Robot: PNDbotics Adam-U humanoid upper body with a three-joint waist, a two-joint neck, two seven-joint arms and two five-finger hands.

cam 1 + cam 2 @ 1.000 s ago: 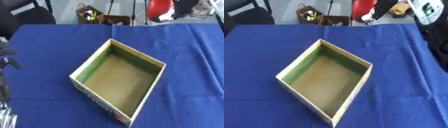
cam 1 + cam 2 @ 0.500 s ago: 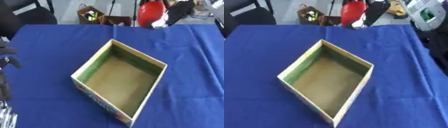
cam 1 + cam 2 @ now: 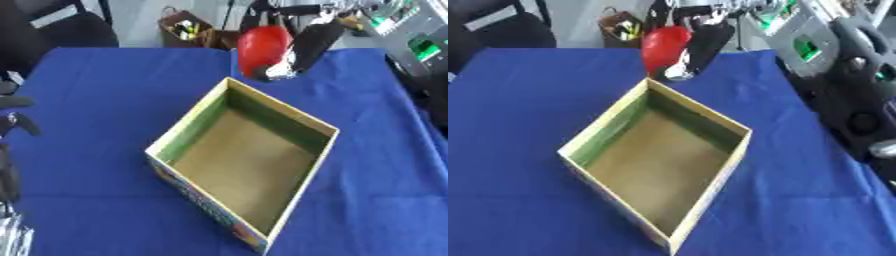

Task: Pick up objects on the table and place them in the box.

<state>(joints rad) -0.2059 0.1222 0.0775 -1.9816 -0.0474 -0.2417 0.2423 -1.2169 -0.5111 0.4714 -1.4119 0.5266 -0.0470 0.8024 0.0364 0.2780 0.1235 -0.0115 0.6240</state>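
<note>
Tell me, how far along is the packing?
Nothing is packed yet: the box shows only its bare floor. In hand: the right hand holds a red object above the box's far corner. Left: lowering it in and letting go.

The right hand [image 3: 302, 47] was black with a pale, silvery patch near its fingertips. Behind it, the arm [image 3: 859, 95] was a bulky black shell with round joints. The left hand [image 3: 13, 120] showed dark grey fingers.
</note>
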